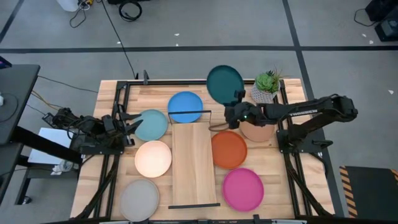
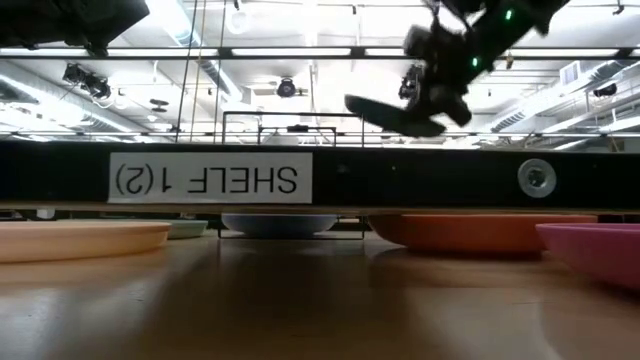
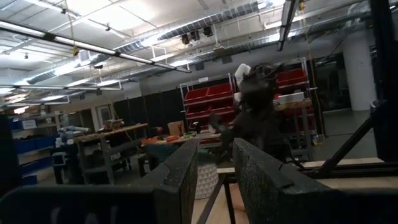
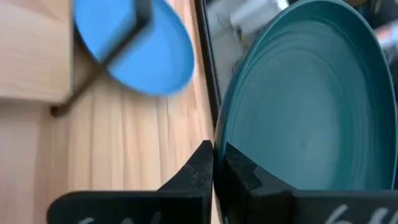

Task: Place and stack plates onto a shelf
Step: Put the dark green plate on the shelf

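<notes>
The shelf [image 1: 195,163] is shown at table centre, bare. At the left edge, the left gripper [image 1: 129,123] is parked, fingers parted and empty. Farther right, the dark teal plate [image 1: 224,84] is clamped by its rim in the right gripper [image 1: 237,109], raised above the table.

The shelf [image 1: 194,165] is smooth pale wood with thin black wire ends, the slatted table [image 1: 298,186] a warmer grained wood, the dark teal plate [image 4: 311,99] matt with faint concentric rings, and the right gripper [image 4: 214,165] dark, rough-textured plastic clamped on its rim.
</notes>
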Tool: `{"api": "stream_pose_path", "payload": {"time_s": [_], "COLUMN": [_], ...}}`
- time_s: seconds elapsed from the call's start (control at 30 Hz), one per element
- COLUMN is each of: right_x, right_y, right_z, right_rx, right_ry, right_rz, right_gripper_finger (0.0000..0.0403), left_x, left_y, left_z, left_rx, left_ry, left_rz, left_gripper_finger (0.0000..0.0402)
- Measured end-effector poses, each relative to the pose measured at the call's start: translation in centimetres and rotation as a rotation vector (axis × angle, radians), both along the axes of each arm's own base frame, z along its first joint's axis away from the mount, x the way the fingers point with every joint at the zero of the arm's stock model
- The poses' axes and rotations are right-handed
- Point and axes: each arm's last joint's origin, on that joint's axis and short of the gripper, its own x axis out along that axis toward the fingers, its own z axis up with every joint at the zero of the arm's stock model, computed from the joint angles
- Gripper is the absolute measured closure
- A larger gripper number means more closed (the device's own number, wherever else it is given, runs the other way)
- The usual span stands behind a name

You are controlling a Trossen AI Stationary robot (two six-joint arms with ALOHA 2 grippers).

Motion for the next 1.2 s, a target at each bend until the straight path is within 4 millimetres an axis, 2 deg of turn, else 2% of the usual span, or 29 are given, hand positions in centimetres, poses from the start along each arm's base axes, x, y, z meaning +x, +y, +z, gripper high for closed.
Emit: {"api": "stream_pose_path", "payload": {"time_s": [0.13, 0.3, 0.43, 0.57, 0.7, 0.8, 0.93, 1.2], "right_x": [0.5, 0.7, 0.6, 0.3, 0.6, 1.7, 3.8, 8.4], "right_y": [2.5, 5.6, 8.0, 10.3, 11.8, 12.2, 12.6, 12.6], "right_z": [1.3, 1.7, 1.8, 2.2, 2.0, 0.3, -3.0, -6.6], "right_rx": [-0.074, -0.104, -0.117, -0.083, 0.024, 0.100, 0.170, 0.240], "right_ry": [0.012, 0.044, 0.045, -0.023, -0.064, -0.031, 0.075, 0.256], "right_rz": [0.148, 0.385, 0.566, 0.697, 0.831, 0.848, 0.825, 0.737], "right_gripper_finger": [0.0381, 0.0381, 0.0381, 0.0381, 0.0381, 0.0381, 0.0381, 0.0381], "left_x": [-0.1, -0.2, -0.2, -0.2, -0.2, -0.2, -0.1, 0.0], "left_y": [0.3, 0.6, 0.7, 0.7, 0.7, 0.7, 0.6, 0.6], "left_z": [-0.1, -0.3, -0.3, -0.3, -0.3, -0.4, -0.5, -0.8], "left_rx": [-0.066, -0.126, -0.157, -0.197, -0.243, -0.276, -0.295, -0.296], "left_ry": [0.011, 0.034, 0.030, 0.009, -0.014, -0.027, -0.022, 0.002], "left_rz": [0.088, 0.198, 0.221, 0.207, 0.190, 0.176, 0.167, 0.166], "left_gripper_finger": [0.0292, 0.0292, 0.0292, 0.0292, 0.0292, 0.0292, 0.0292, 0.0292]}}
